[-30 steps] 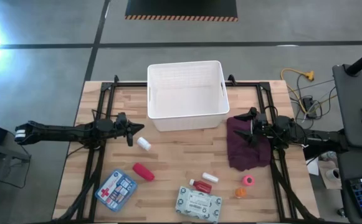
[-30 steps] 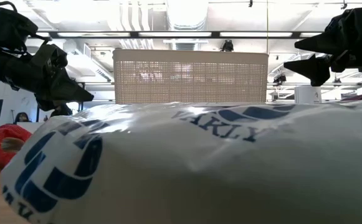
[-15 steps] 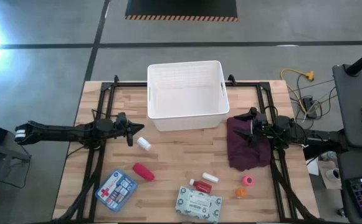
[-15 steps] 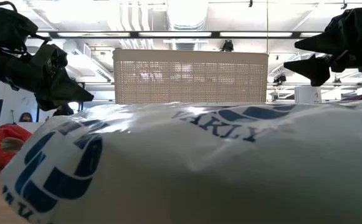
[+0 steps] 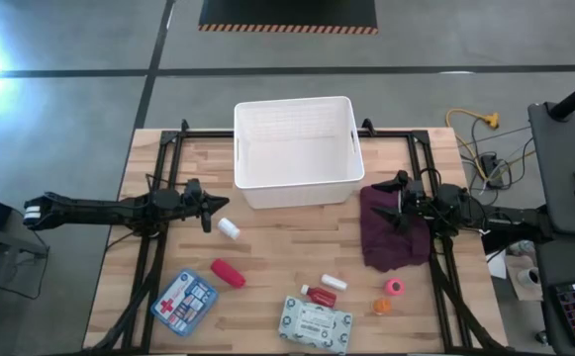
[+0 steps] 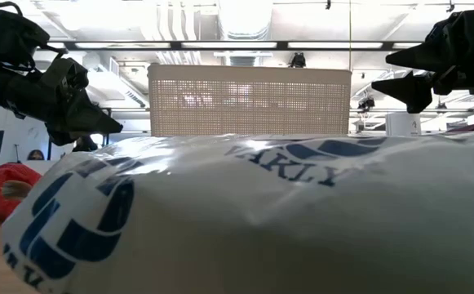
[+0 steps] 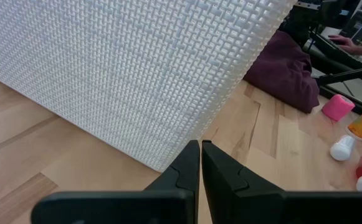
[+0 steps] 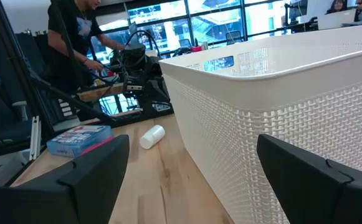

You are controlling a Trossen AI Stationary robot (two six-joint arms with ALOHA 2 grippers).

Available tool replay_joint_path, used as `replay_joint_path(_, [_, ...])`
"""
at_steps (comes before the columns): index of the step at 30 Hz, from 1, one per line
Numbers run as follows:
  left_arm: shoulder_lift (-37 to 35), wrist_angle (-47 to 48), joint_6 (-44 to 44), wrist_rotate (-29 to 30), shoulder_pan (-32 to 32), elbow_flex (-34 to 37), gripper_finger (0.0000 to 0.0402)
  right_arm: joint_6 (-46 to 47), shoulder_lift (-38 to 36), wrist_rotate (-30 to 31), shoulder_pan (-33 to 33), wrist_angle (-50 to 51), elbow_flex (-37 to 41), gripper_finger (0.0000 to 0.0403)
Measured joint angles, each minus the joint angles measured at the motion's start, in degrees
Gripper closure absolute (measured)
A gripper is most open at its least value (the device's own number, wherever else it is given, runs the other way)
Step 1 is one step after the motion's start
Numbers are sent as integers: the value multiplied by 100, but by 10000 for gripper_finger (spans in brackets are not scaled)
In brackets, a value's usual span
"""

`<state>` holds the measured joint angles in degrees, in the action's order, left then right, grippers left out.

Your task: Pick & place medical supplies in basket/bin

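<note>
The white lattice bin (image 5: 294, 148) stands at the table's far middle. Near of it lie a white bottle (image 5: 229, 227), a red cylinder (image 5: 228, 273), a blue-white pouch (image 5: 183, 302), a pale green wipes pack (image 5: 314, 323), a red-white tube (image 5: 320, 294), a pink roll (image 5: 394, 287) and an orange piece (image 5: 381, 306). My left gripper (image 5: 211, 208) hovers shut off the bin's near-left corner (image 7: 168, 165), just far of the bottle. My right gripper (image 5: 396, 203) hovers open over the maroon cloth (image 5: 396, 229), pointing at the bin's right wall (image 8: 280, 106).
Black frame rails (image 5: 148, 267) run along both sides of the wooden table. The wipes pack (image 6: 261, 220) fills the low view's foreground, hiding most of the table. A person (image 8: 75, 31) stands beyond the table's left side. Cables (image 5: 480, 138) lie off the far-right corner.
</note>
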<state>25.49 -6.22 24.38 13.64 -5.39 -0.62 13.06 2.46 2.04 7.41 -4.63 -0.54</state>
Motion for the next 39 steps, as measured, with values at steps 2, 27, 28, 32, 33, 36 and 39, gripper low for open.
replay_joint_path(2, [0, 0, 0, 0, 1, -2, 402, 0, 0, -2, 1, 1, 0, 56])
replay_joint_path(27, [-1, 0, 0, -2, 1, -2, 402, 0, 0, 0, 0, 1, -2, 58])
replay_joint_path(28, [-1, 0, 0, 1, 1, -1, 402, 0, 0, 1, -1, -1, -2, 57])
replay_joint_path(32, [0, 0, 0, 0, 1, -2, 402, 0, -1, 1, 1, 1, -2, 53])
replay_joint_path(33, [1, 0, 0, -1, 0, -2, 402, 0, -1, 1, 1, 1, -1, 53])
replay_joint_path(36, [-1, 0, 0, 1, 1, 0, 402, 0, -1, 0, 0, 1, -1, 56])
replay_joint_path(39, [-1, 0, 0, -1, 1, -2, 402, 0, 0, 0, 0, 1, -1, 60])
